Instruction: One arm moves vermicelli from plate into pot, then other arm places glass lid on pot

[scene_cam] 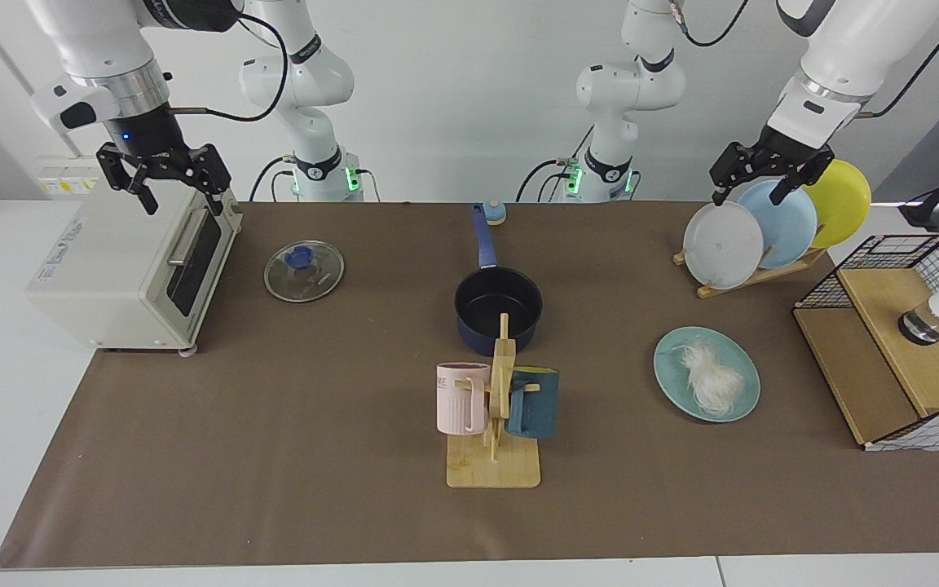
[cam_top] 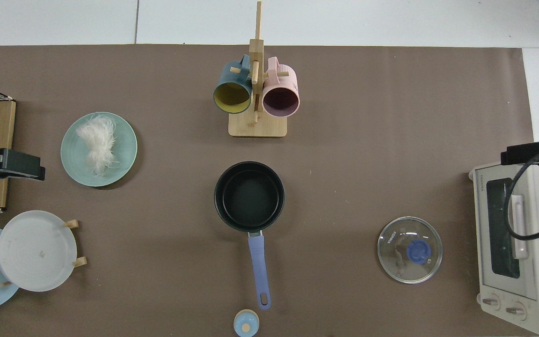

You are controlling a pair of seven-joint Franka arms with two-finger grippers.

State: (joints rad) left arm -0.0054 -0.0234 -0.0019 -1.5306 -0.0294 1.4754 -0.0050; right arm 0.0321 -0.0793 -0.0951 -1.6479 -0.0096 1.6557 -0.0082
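Nothing of the task looks done yet: the wispy white vermicelli bundle [scene_cam: 710, 381] lies on the round teal-green plate [scene_cam: 742, 401], well below and in front of the left tool [scene_cam: 765, 174], which hangs with its fingers apart over the wooden rack of plates; the strands run lengthwise across the plate, fanned at one end. The small dark navy pot [scene_cam: 498, 310] stands empty between the two tools, its long blue handle pointing toward the arm bases; the round clear glass lid [scene_cam: 303, 271] with blue knob lies flat on the counter, near and below the right tool [scene_cam: 163, 173], whose fingers are also apart above the cream toaster oven [scene_cam: 123, 269]; both moves are left to do.
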